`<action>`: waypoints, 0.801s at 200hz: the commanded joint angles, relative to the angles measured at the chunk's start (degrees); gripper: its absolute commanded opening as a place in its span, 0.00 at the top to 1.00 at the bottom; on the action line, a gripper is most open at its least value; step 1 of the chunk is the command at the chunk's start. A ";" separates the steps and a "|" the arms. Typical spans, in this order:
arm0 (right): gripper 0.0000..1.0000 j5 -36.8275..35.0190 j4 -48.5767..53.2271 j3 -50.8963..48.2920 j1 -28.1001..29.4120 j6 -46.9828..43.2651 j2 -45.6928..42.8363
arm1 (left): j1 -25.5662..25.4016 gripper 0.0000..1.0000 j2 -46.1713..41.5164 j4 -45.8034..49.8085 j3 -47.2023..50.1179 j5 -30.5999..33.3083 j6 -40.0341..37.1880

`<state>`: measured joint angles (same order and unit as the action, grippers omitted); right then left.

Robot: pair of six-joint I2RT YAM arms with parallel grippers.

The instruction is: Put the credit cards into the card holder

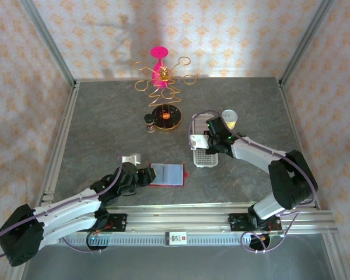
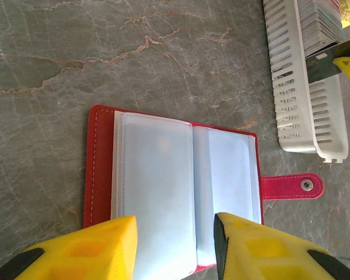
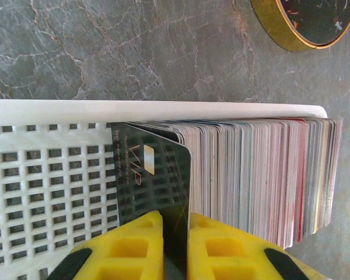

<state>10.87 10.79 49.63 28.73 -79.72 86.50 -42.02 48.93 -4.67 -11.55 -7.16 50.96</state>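
The card holder (image 2: 181,181) lies opened flat toward the near edge of the table (image 2: 105,58), about midway between its left and right edges. Its red cover is down, its grey-clear pockets are up, and its snap tab (image 2: 291,186) points toward the right edge. The left pincer (image 2: 175,224) hangs released at the holder's left end, jaws apart with the pocket leaves between them (whether it presses on them I cannot tell). Nearer the right edge stands the white perforated tray (image 3: 163,111), with the credit cards (image 3: 251,175) packed on edge. The right pincer (image 3: 175,219) is still part open around the front one, a black card (image 3: 154,175) with gold lettering. To do this step well, I judge, draw that card straight up so its neighbours do not ride along. Grip it by one end only, and let the left pincer steady a pocket mouth before sliding it in.
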 commanded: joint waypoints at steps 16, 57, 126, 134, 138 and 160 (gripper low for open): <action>0.87 -1.20 -0.05 1.79 0.19 0.19 -2.03 | -0.37 0.61 0.85 -2.23 0.39 -0.94 0.44; 0.88 -1.21 0.83 2.21 0.19 0.53 -2.68 | -0.42 0.61 1.00 -2.38 0.26 -1.11 0.50; 0.92 -0.50 4.19 2.24 0.21 1.26 -5.38 | -0.38 0.62 0.98 -1.75 0.04 -0.99 0.54; 0.92 -0.65 4.17 2.06 0.25 1.24 -5.46 | -0.41 0.62 1.00 -1.66 -0.05 -1.01 0.54; 0.92 -0.77 4.01 2.05 0.25 1.28 -5.46 | -0.41 0.62 1.00 -1.66 -0.05 -1.02 0.52; 0.92 -0.76 4.07 2.17 0.20 1.41 -4.94 | -0.37 0.62 1.00 -1.32 -0.18 -1.08 0.59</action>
<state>10.98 15.70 50.39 28.84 -79.15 82.24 -42.02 49.65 -5.50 -11.55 -7.60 51.11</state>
